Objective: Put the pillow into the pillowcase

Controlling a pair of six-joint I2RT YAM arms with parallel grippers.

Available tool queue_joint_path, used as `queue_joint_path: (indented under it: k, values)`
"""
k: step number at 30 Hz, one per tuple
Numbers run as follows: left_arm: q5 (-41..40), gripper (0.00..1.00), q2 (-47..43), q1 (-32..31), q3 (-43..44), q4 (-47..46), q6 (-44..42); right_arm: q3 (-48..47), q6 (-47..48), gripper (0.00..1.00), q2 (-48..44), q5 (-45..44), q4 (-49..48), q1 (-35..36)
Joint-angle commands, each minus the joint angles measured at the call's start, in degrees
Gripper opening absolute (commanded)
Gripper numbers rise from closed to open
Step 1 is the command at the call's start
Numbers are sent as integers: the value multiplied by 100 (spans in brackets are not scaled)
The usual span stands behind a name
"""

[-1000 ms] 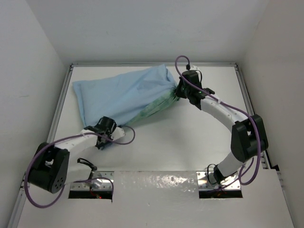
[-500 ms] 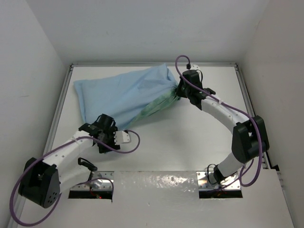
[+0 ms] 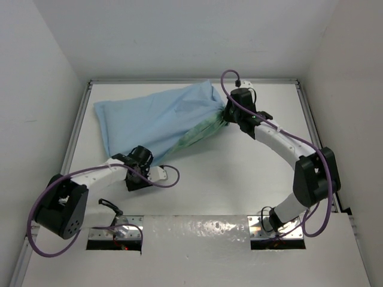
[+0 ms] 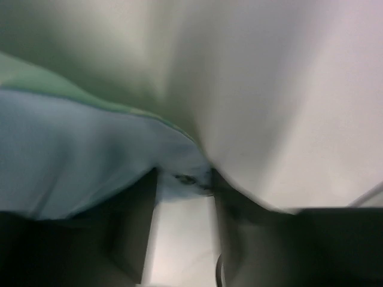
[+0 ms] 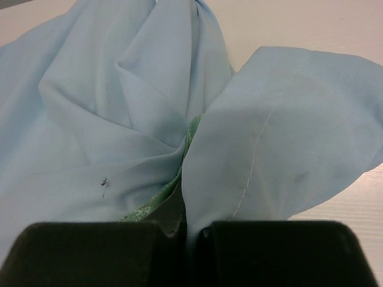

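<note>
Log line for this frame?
right gripper: shut on pillowcase, bunched right end | left gripper: open, at pillowcase near edge | pillowcase: right end held up, rest lying on table

Fixed overhead view looking down, both wrist views close against the pillowcase (image 3: 155, 116)

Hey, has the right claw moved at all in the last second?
No. The right claw sits in the same spot near the table's far edge as a second ago, shut on the bunched end of the pillowcase.
</note>
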State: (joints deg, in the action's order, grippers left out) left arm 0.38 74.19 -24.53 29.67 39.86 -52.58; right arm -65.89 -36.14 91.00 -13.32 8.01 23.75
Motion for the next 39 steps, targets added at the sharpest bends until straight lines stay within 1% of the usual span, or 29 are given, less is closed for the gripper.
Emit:
queue_joint_path:
  k: [1,2,3,7,10,11,13,14,15,16,18,19,21,22,24,25,27,28,30,32,36,38,39]
  values:
    - [-583,27,711,115,-533,-1507,-16,14,151,0,-364,-127,-274,-19]
    - [-566,7,658,124,-428,-1542,106,15,160,0,-381,-144,-265,-19]
    - [-522,0,614,133,-392,-1603,142,15,177,0,-399,-144,-256,-28]
    - [-565,0,281,194,-181,-1604,449,6,204,0,-469,-162,-239,-46]
    - [-881,0,-307,317,283,-1402,766,-29,265,0,-557,-188,-195,-81]
    - [-986,0,-657,361,720,-1315,923,-90,370,0,-583,-232,-125,-81]
    - [-1242,0,-984,580,1336,-998,1047,-196,563,0,-697,-285,-28,-90]
    - [-1338,0,-1125,773,2070,-745,1196,-318,643,0,-811,-320,59,-98]
    - [-1356,0,-1126,870,2495,-586,1258,-398,722,0,-812,-311,104,-107]
    - [-1374,0,-1100,976,3239,-436,1337,-573,862,0,-943,-277,156,-142]
    - [-1557,0,-1047,1117,3807,-181,1338,-784,1012,0,-1075,-6,253,-186]
    - [-1628,0,-1039,1126,4253,-128,1346,-1038,1152,0,-1198,66,306,-204]
    - [-1699,0,-1030,1135,4677,117,1338,-1364,1284,0,-1260,267,551,-204]
    - [-1752,0,-995,1135,5106,188,1373,-1748,1424,0,-1295,303,674,-204]
    - [-1979,0,-968,1144,5565,338,1373,-2111,1539,0,-1374,339,1017,-204]
    - [-2094,0,-951,1144,6020,365,1329,-2400,1662,0,-1514,287,1114,-204]
    - [-2384,0,-951,1153,6461,400,1242,-2612,1768,0,-1716,208,1290,-204]
    - [-2455,0,-968,1153,6873,426,1171,-2753,1873,0,-1839,172,1343,-204]
    - [-2692,0,-977,1144,7392,479,1083,-2920,2005,0,-2173,172,1536,-204]
    - [-2989,0,-1021,1144,7823,444,995,-3000,2110,0,-2489,268,1843,-204]
    - [-3228,0,-1109,1144,8352,409,863,-3061,2120,0,-3000,427,2309,-204]
    - [-3290,0,-1118,1144,8380,418,819,-3001,2067,0,-3236,444,2521,-204]
    - [-3273,0,-1161,1144,8223,426,784,-2791,2015,0,-3325,436,2556,-195]
